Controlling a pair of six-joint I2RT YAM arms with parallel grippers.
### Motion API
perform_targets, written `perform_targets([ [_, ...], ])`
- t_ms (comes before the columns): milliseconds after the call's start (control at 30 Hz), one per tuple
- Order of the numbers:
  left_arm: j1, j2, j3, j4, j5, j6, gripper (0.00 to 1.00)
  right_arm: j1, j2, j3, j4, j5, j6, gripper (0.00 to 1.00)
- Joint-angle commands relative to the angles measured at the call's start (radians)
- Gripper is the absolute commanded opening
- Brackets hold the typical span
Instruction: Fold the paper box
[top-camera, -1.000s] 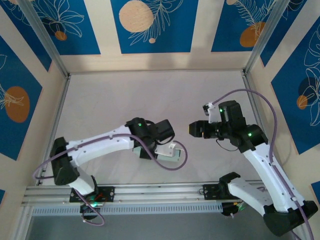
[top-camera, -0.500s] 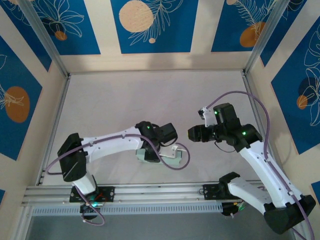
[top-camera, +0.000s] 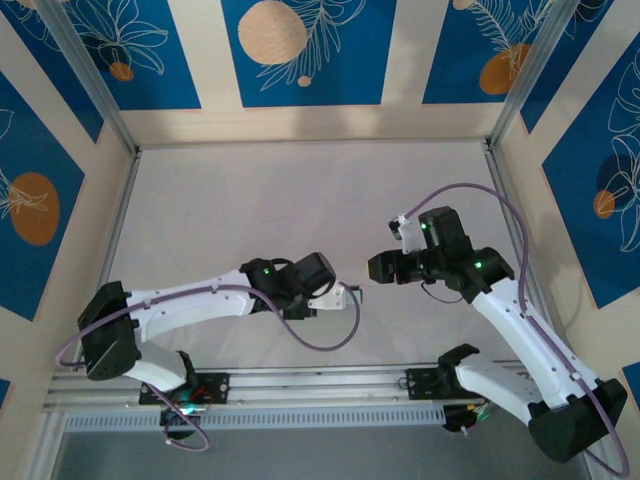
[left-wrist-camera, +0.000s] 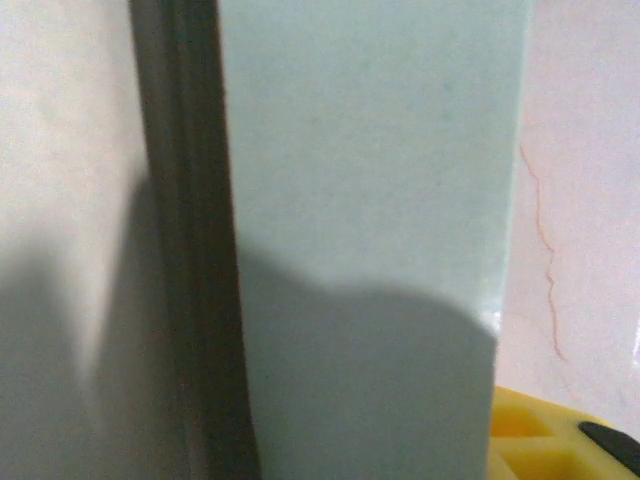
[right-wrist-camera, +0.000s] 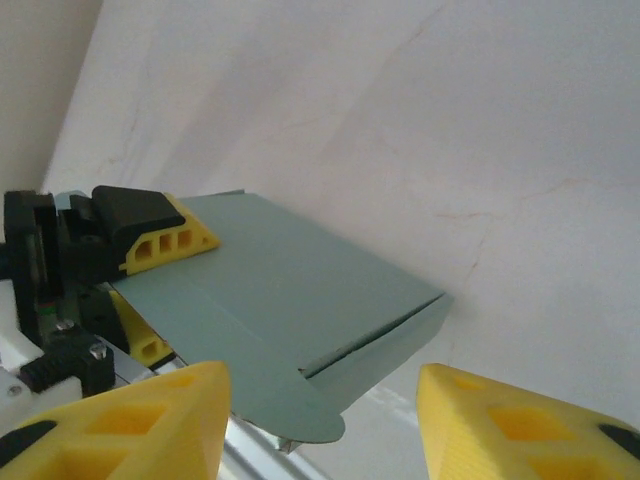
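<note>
White arms, black joints, purple cables

The paper box was thin, smooth matt card, pale green. The table looked smooth with a dull sheen and faint reddish veins. The right gripper had fingers of matt yellow plastic, moulded with open cells.
</note>
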Motion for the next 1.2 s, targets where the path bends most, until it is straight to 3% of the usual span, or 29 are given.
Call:
perform_targets([
  [0,0.052,0.043,0.073,-0.042,0.151,-0.012,0.42,0.037,-0.031,-0.008,0.023,0.098,-0.249,0.52],
  [100,0.079,0.1,0.133,-0.107,0.219,0.001,0.39,0.064,-0.08,-0.038,0.067,0.125,-0.442,0.47],
  [300,0.133,0.169,0.177,-0.128,0.311,0.012,0.36,0.054,-0.009,-0.041,0.028,0.068,-0.625,0.46],
  [467,0.141,0.186,0.186,-0.132,0.32,0.024,0.36,0.053,0.093,-0.028,0.041,0.093,-0.644,0.45],
  [667,0.151,0.176,0.174,-0.118,0.326,0.032,0.38,0.051,0.144,-0.016,0.045,0.026,-0.659,0.45],
  [767,0.153,0.178,0.173,-0.113,0.323,0.035,0.4,0.05,0.185,0.006,0.027,0.032,-0.658,0.38],
  [900,0.153,0.185,0.183,-0.122,0.325,0.036,0.41,0.04,0.212,0.047,-0.001,-0.019,-0.63,0.19],
  [1167,0.157,0.208,0.194,-0.13,0.312,0.032,0.41,0.013,0.239,0.112,-0.047,-0.059,-0.506,0.12],
])
